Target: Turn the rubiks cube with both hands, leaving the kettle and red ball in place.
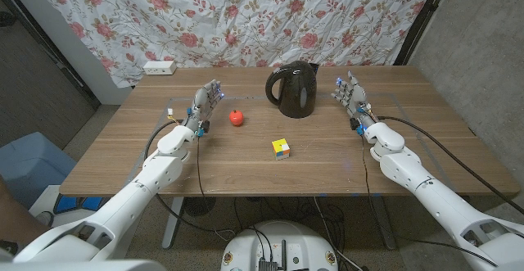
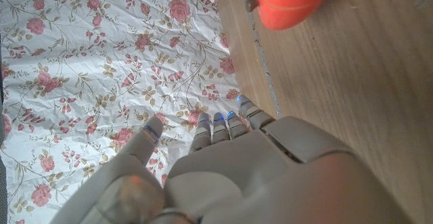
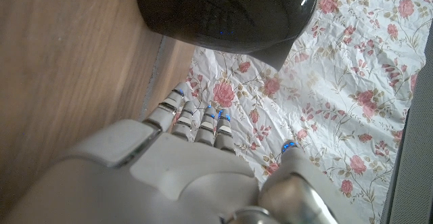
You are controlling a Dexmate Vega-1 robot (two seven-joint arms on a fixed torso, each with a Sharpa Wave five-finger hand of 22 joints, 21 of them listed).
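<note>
While rubiks cube (image 1: 281,148) sits untouched, left robot hand (image 1: 205,107), right robot hand (image 1: 352,99) open, empty; no readable writing.

Rubiks cube (image 1: 281,148): small, yellow top face with mixed coloured tiles on its sides; sits on the desk (image 1: 115,164) near the front middle, turned slightly askew, touched by nothing.
Kettle (image 1: 293,89): black, glossy, upright, handle looping out from its side; stands behind the cube toward the back.
Red ball (image 1: 237,117): small and round, resting left of the kettle, apart from it.
</note>
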